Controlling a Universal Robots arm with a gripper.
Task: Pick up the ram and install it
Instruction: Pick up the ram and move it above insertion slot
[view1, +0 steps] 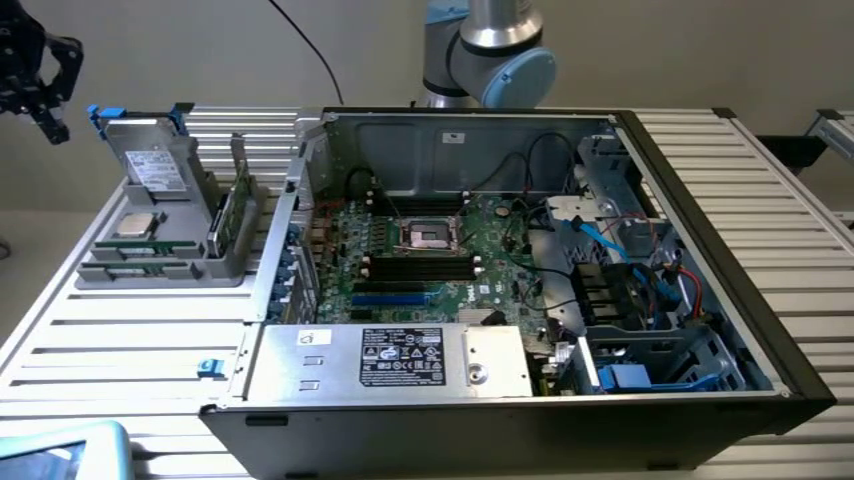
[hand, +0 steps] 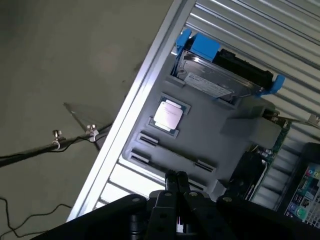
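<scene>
My pincer (hand: 176, 178), closed and empty, hangs off the grey tray (view1: 160, 272); the ram (view1: 235, 215) stands on edge along the tray's near side, in front of the processor chip.

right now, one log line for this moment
gripper: shut, empty, near gray holder | ram: standing in holder, not picked | pc case: open

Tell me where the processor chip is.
The processor chip lies in the gray holder at the exterior view's left, beside the upright drive, outside the computer case.
</scene>
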